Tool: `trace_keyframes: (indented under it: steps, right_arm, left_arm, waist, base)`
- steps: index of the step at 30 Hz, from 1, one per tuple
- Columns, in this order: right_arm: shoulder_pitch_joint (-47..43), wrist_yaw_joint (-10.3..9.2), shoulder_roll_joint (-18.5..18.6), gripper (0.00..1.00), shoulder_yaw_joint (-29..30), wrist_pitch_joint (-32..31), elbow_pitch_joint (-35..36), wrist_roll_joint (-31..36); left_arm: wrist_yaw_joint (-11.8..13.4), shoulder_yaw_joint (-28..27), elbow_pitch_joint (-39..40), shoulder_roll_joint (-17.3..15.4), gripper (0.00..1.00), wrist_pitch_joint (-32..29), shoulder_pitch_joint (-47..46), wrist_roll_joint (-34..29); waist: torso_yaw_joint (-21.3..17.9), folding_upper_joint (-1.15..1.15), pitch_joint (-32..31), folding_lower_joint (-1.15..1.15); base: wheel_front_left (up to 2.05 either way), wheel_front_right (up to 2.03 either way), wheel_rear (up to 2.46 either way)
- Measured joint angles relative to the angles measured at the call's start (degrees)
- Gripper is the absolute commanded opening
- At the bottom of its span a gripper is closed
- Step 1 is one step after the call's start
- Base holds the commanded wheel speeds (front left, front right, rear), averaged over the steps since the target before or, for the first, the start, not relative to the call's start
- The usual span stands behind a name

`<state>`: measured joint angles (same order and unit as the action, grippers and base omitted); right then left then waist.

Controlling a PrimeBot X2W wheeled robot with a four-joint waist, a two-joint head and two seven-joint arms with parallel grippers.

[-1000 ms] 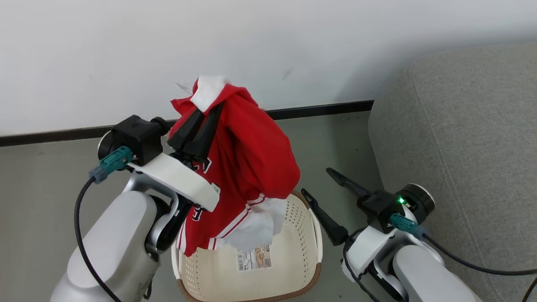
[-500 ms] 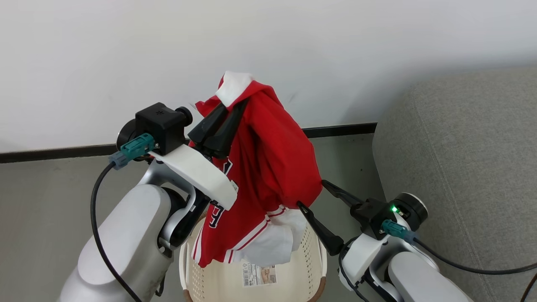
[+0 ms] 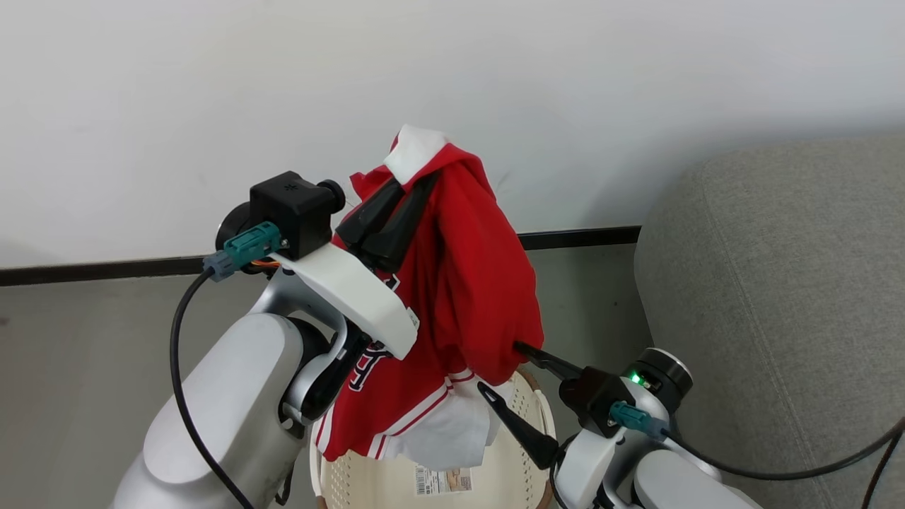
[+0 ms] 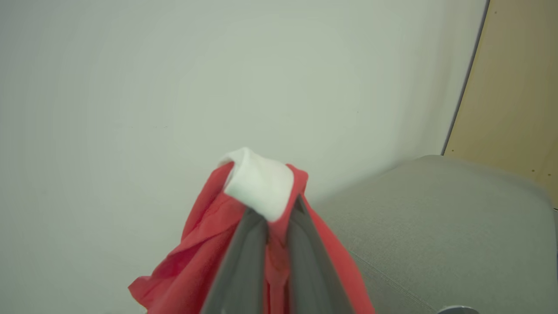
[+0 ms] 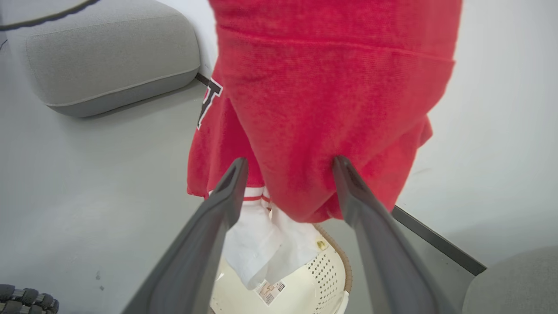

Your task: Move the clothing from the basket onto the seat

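While the seat waits at the robot's right, the basket stands below the lifted clothing. This looks like mid-carry. The left pincer is clamped on the white-trimmed top. The right pincer, spread wide, straddles the lower folds and holds nothing. The likely next move is the right pincer closing on the lower folds. The numerals are partly hidden and the basket is cut off.

Free floor btwn basket & seat; hanging clothing over basket mouth, wall behind

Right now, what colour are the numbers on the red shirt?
Black, outlined white, on the red sports garment; head view.
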<state>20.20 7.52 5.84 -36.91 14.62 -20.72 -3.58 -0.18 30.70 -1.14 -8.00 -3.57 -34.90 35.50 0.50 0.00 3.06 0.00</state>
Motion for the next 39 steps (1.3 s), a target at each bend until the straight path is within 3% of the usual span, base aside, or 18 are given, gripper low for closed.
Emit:
trace_keyframes:
  steps: [27, 28, 29, 32, 39]
  right_arm:
    - [5.32, -0.01, -1.79, 1.0, 6.44, 0.01, 0.0, 3.54]
    - [5.48, -0.01, -1.79, 0.86, 6.68, 0.01, -0.01, 3.68]
    - [5.66, 0.0, -1.8, 0.61, 6.83, 0.01, -0.02, 3.68]
    - [6.05, 0.0, -1.87, 0.0, 7.27, 0.01, -0.02, 3.76]
    - [6.03, 0.0, -1.97, 0.0, 8.83, 0.01, 0.03, 3.93]
  left_arm:
    - [1.05, 1.83, 3.83, 0.51, 0.0, -3.5, 0.02, 0.33]
    - [1.13, 1.83, 3.88, 0.49, 0.0, -3.5, 0.02, 0.33]
    - [1.14, 1.83, 3.89, 0.48, 0.0, -3.52, 0.02, 0.33]
    - [1.56, 1.82, 3.98, 0.43, 0.0, -3.54, 0.07, 0.38]
    - [2.05, 1.57, 4.03, 0.41, 0.0, -3.92, 0.63, 0.79]
  waist:
    - [1.32, 0.0, -0.58, 0.0]
    - [1.33, 0.0, -0.5, 0.0]
    - [1.33, 0.0, -0.43, 0.0]
    - [1.27, 0.0, -0.25, 0.0]
    - [0.89, 0.0, 0.13, 0.0]
  base:
    - [0.0, 0.0, 0.0]
    - [0.0, 0.0, 0.0]
    - [0.0, 0.0, 0.0]
    - [0.0, 0.0, 0.0]
    - [0.0, 0.0, 0.0]
